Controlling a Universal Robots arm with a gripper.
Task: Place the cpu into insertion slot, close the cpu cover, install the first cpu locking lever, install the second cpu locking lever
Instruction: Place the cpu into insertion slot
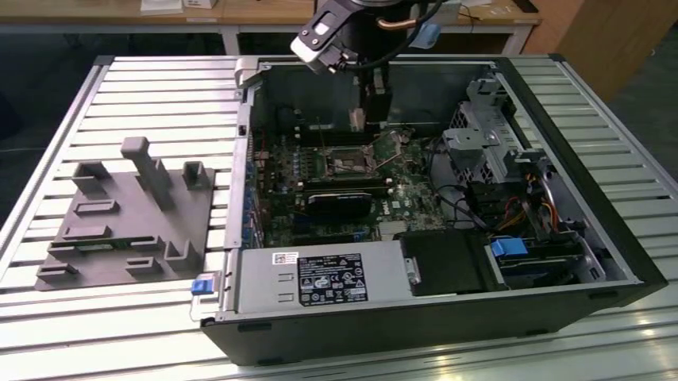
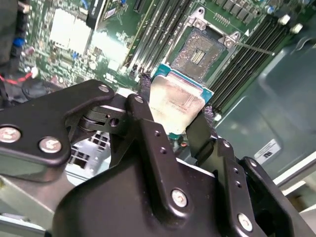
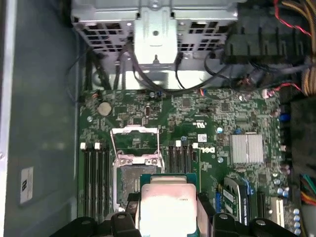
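At the exterior view's left, a grey fixture (image 1: 127,214) lies on the slatted table (image 1: 63,317). To the right of it stands the open computer case (image 1: 424,317), with the green circuit board (image 1: 317,214) inside. In the upper middle of this frame the gripper (image 1: 358,121) hangs over the board. Its fingers are clenched on two opposite edges of the cpu (image 2: 173,96). The cpu is in the air, near the insertion slot (image 2: 200,49) but apart from it. The cpu cover (image 3: 134,130) stands open.
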